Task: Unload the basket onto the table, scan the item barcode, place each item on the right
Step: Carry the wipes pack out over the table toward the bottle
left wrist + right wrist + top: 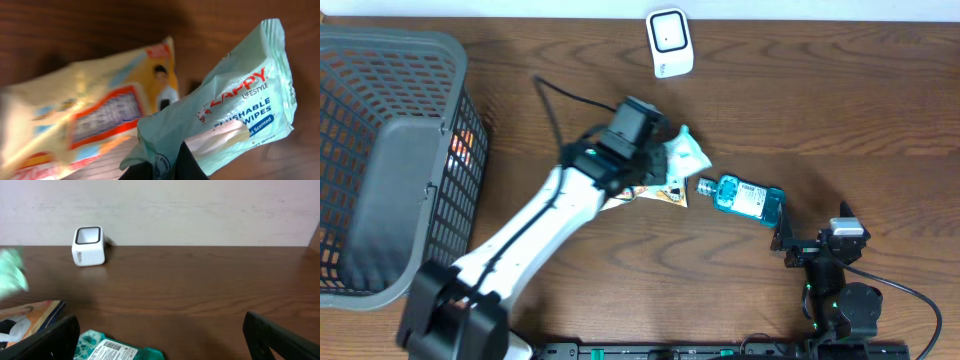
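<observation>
Wipes pack [240, 100]: judged soft, light and slippery, pinched at its end seam by the closed left end effector [167, 165]. Right end effector [161, 342] stands wide, empty.

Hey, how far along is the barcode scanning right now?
Done: possibly one orange item in the basket. In hand: left end effector shut on the wipes pack, not yet at the scanner. Left: scanning it, then the yellow packet and teal bottle; right end effector sits open.

We are seeing soft, even light on the dark brown wooden table [840, 110], while the yellow-and-orange printed packet [75, 125] is blurring close to the left wrist lens.
</observation>
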`<state>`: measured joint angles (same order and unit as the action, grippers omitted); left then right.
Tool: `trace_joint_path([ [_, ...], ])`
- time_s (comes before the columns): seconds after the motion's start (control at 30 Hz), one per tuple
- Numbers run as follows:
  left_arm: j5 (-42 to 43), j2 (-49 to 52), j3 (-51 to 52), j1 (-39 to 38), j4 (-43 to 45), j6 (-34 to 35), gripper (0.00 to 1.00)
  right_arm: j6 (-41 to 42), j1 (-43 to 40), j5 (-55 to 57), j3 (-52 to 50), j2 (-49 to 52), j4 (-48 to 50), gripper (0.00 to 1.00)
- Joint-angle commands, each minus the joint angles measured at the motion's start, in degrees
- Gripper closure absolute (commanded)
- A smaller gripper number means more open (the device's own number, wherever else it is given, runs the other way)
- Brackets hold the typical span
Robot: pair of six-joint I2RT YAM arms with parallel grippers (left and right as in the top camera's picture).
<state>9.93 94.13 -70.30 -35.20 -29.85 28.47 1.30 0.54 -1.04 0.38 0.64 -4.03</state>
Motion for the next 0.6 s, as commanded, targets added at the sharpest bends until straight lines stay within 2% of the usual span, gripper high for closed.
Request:
trace_joint_path([
  [0.0,-0.6,2.6,-0.1,-2.7,1.8,-0.4,0.93,0.8,-0.2,0.3,-0.1,-0.3,-0.2,0.01],
  [0.57,-0.6,10.8,-0.1,-11.6,15.6,-0.4,0.93,0.8,-0.2,0.3,-0.1,-0.3,-0.2,0.01],
])
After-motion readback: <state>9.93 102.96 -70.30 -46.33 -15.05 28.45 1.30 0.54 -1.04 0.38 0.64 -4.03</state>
